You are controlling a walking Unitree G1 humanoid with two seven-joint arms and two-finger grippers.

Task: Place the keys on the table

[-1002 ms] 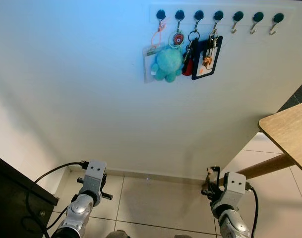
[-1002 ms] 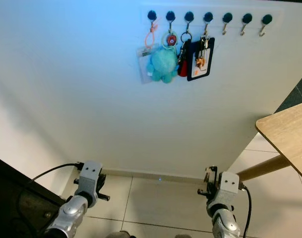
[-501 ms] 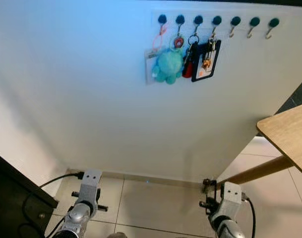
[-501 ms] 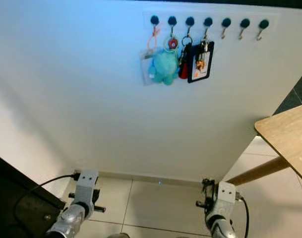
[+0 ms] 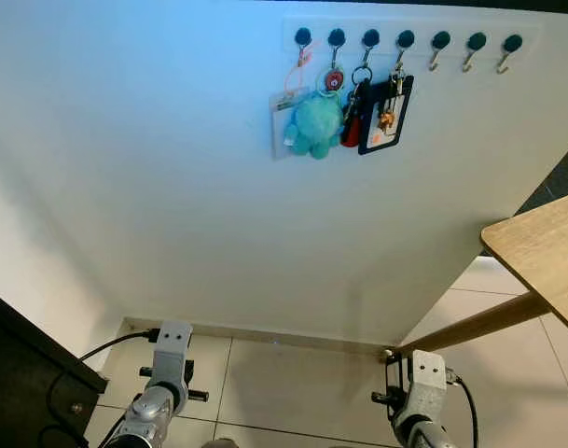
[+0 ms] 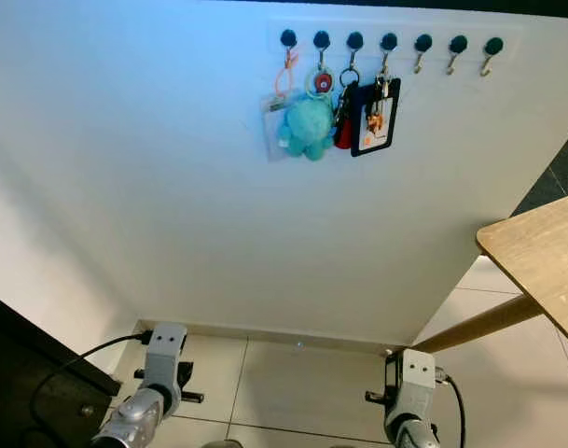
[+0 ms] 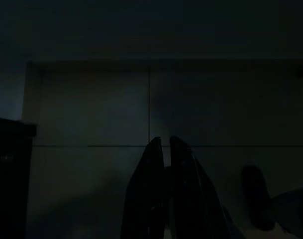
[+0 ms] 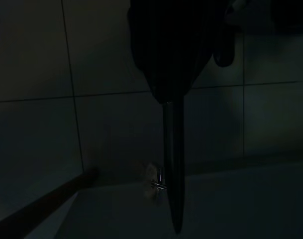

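Overhead, a card holder hangs from a hook rail (image 5: 407, 39) on the white wall, beside a teal plush charm (image 5: 313, 124). The wooden table (image 5: 543, 261) stands at right. Left gripper (image 7: 162, 142) and right gripper (image 8: 173, 209) hang low over the tiled floor, the right one holding the keys, fingers pressed together.

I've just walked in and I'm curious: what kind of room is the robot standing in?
Probably a home entryway or hallway: a row of wall hooks holds a card holder and a plush charm, beside a wooden table on a tiled floor.
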